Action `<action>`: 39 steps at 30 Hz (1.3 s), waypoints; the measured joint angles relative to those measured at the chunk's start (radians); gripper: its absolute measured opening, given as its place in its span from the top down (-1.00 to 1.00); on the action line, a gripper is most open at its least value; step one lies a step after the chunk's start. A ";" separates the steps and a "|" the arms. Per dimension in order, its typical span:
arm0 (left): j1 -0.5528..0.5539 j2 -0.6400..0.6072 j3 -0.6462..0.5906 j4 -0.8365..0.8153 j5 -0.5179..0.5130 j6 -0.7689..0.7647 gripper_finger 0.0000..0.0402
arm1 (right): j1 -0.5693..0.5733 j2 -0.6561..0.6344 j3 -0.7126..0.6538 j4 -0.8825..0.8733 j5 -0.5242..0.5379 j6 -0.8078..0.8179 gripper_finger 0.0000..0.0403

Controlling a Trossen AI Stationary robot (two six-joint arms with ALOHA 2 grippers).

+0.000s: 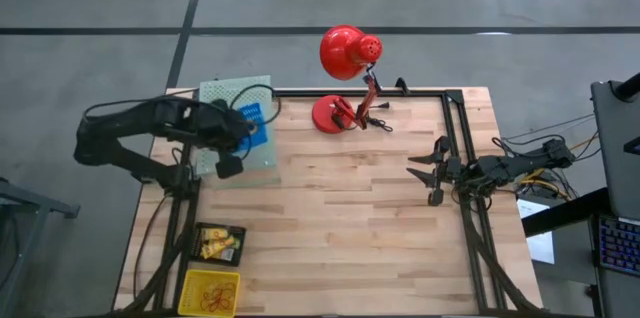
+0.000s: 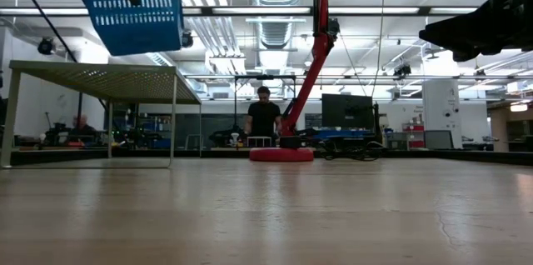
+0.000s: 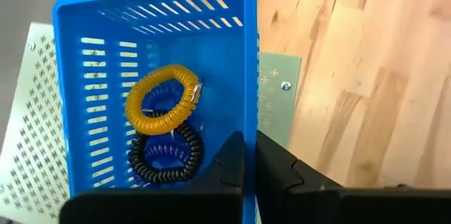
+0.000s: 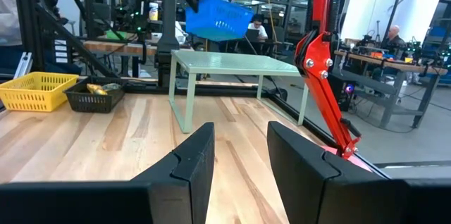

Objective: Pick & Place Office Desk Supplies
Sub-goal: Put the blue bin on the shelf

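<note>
A blue slotted basket (image 3: 155, 62) holds a yellow coil ring (image 3: 163, 101), a blue coil ring (image 3: 165, 150) and a black coil ring (image 3: 165, 171). My left gripper (image 3: 250, 171) is shut on the basket, which hangs in the air above a pale green perforated stand (image 2: 92, 73) at the table's far left. The basket also shows in the high view (image 1: 257, 118) and the low view (image 2: 133, 22). My right gripper (image 1: 432, 170) is open and empty at the table's right side, above the tabletop. My left gripper holds the blue basket by one side wall, at its rim (image 3: 248, 122). One finger (image 3: 231, 160) is inside the basket and the other (image 3: 278, 171) outside. The basket is lifted clear above the green stand, slightly tilted, with the rings lying on its bottom.
A red desk lamp (image 1: 345, 78) stands on its round base (image 1: 330, 115) at the far middle. A black tray (image 1: 218, 243) with yellow pieces and a yellow basket (image 1: 210, 291) sit at the near left. A black frame rail (image 1: 455, 128) runs along the far and right sides.
</note>
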 joint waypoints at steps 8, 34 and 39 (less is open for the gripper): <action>0.058 0.043 0.000 0.036 -0.085 0.092 0.91 | 0.000 0.000 0.000 0.000 0.000 0.000 0.37; 0.668 0.236 0.202 0.007 0.076 0.513 0.90 | 0.000 0.000 0.000 0.000 0.000 0.000 0.37; 0.766 0.281 0.201 0.020 0.112 0.508 0.90 | 0.000 0.000 0.000 0.000 0.000 0.000 0.37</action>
